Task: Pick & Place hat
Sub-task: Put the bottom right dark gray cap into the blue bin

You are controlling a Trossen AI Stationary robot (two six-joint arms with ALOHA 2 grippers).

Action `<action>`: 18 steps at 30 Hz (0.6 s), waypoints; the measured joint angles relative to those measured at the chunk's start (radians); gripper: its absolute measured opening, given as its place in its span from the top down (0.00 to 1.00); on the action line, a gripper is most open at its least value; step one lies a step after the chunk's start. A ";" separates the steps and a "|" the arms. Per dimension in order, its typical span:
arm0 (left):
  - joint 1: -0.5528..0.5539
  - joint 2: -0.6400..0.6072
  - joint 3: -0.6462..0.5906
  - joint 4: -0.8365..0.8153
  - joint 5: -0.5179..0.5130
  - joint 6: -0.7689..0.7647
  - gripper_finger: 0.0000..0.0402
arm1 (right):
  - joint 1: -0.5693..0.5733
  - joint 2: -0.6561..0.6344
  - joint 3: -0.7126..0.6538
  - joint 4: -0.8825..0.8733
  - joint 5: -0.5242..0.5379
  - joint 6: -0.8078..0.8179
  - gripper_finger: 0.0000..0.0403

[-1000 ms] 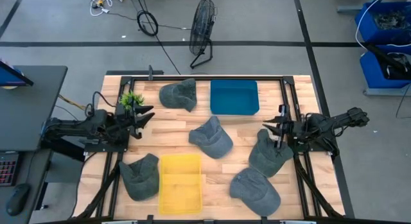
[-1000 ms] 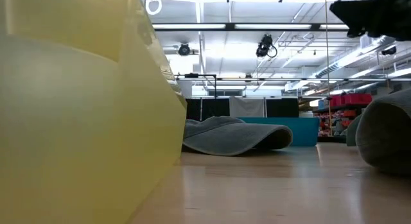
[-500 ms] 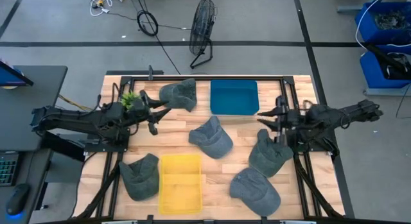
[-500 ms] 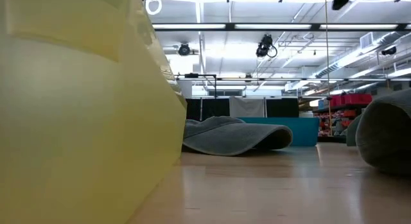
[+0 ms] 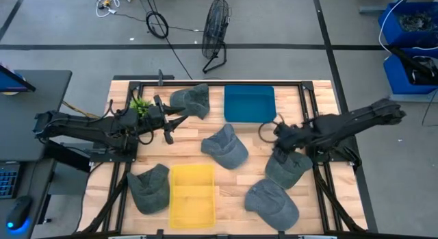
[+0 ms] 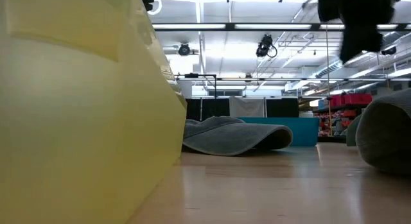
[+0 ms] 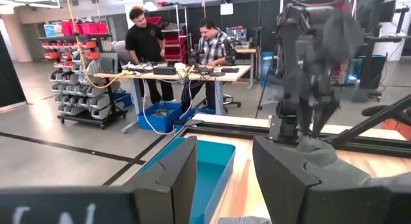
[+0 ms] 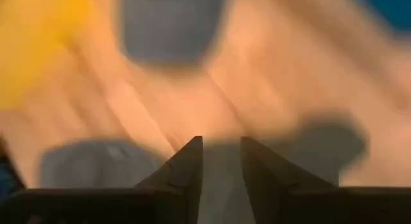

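Note:
Several grey hats lie on the wooden table: one by the far edge (image 5: 190,101), one in the middle (image 5: 224,146), one on the right (image 5: 287,165), two near the front (image 5: 272,202) (image 5: 149,187). My left gripper (image 5: 174,126) is open and hovers between the far hat and the middle hat; its wrist view looks level across the table (image 7: 225,172). My right gripper (image 5: 267,131) is open, tipped downward above the far edge of the right hat (image 8: 96,163). It shows blurred in the low view (image 6: 359,18). Neither gripper touches a hat.
A blue bin (image 5: 250,103) stands at the far middle and a yellow bin (image 5: 191,194) at the near middle, filling the low view's left (image 6: 77,121). A small green plant (image 5: 140,105) sits by the left arm. People stand at a bench beyond the table (image 7: 173,44).
My left gripper has moved toward the table's right and far edge, up to the far hat. My right gripper has come lower and tipped downward over the right hat, moving fast. No hat has moved.

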 joint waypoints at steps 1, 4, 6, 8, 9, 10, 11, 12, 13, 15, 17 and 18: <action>0.000 0.000 0.000 -0.003 0.000 0.000 0.61 | 0.000 0.022 -0.012 -0.027 -0.032 0.056 0.73; 0.000 -0.001 0.000 -0.004 0.000 0.000 0.61 | 0.000 0.079 -0.046 -0.060 -0.114 0.174 0.73; 0.000 0.000 0.000 -0.004 0.000 0.019 0.61 | 0.000 0.107 -0.073 -0.065 -0.155 0.219 0.73; 0.000 0.000 0.000 -0.004 0.000 0.049 0.61 | 0.000 0.128 -0.092 -0.054 -0.184 0.244 0.73; 0.000 0.000 0.000 -0.004 0.000 0.063 0.61 | 0.000 0.136 -0.099 -0.049 -0.193 0.256 0.73; 0.000 0.000 0.000 -0.004 0.000 0.071 0.61 | 0.000 0.144 -0.106 -0.048 -0.196 0.273 0.73; 0.000 0.000 0.000 -0.003 0.000 0.075 0.61 | 0.000 0.152 -0.113 -0.049 -0.196 0.292 0.73; 0.000 0.000 0.000 -0.003 0.000 0.076 0.61 | 0.000 0.159 -0.120 -0.047 -0.196 0.308 0.73; 0.000 0.000 0.000 -0.003 0.000 0.076 0.61 | 0.000 0.165 -0.130 -0.042 -0.192 0.319 0.73; 0.000 0.000 0.000 -0.003 0.000 0.087 0.61 | 0.000 0.174 -0.156 -0.010 -0.175 0.324 0.73; 0.000 0.000 0.000 -0.003 0.000 0.116 0.61 | 0.000 0.182 -0.187 0.053 -0.149 0.316 0.73; 0.000 0.000 0.000 -0.002 0.000 0.128 0.61 | 0.000 0.184 -0.205 0.091 -0.124 0.312 0.73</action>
